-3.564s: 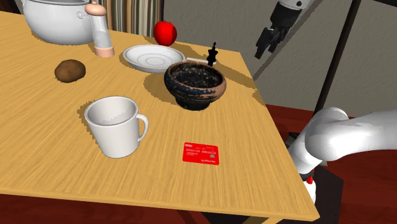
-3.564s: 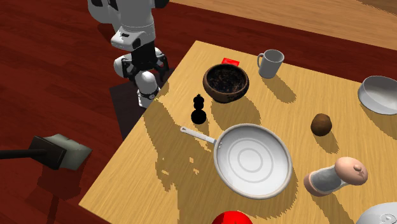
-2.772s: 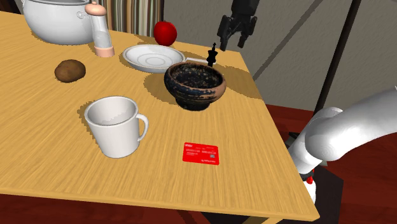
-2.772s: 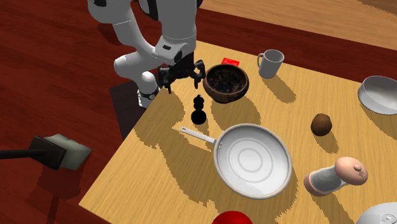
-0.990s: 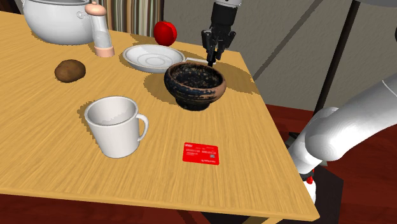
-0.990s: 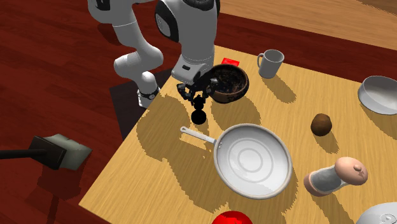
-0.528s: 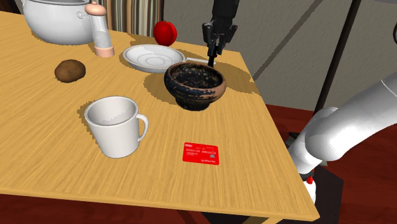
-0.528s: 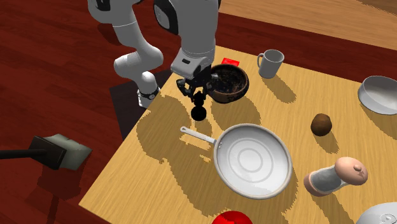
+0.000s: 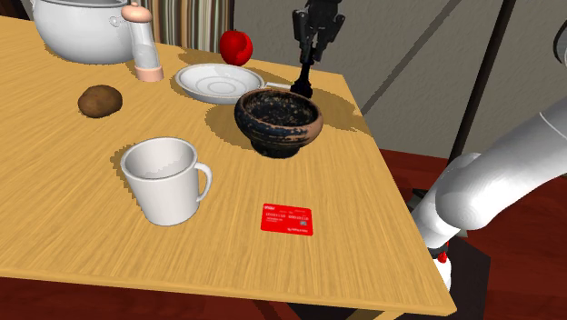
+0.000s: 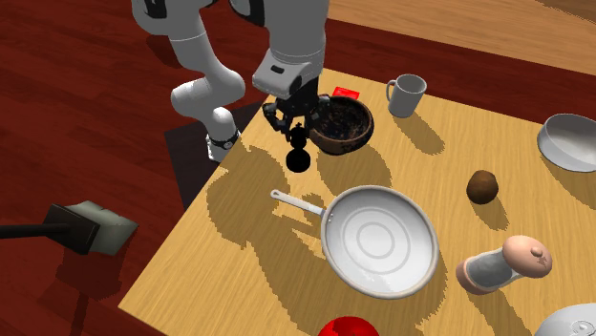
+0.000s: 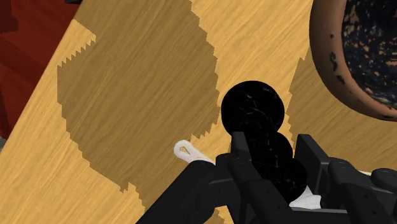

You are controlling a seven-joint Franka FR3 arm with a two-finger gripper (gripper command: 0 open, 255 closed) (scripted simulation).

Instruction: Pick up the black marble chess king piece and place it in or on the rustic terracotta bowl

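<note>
The black chess king hangs from my gripper, which is shut on its upper part, a little above the wooden table. In the second exterior view the gripper holds the king just off the table near its edge, beside the dark brown-rimmed bowl. In the wrist view the black fingers clasp the king, and the bowl's rim lies close beside it. The bowl stands on the table just in front of the king in the shoulder view.
A white pan lies close by, its handle tip under the gripper. A white mug, a red card, a red apple, a brown lump, a mill and a big white pot share the table.
The gripper, shut on the king, has risen, and the king has come up off the table with it. Nothing else has moved.
</note>
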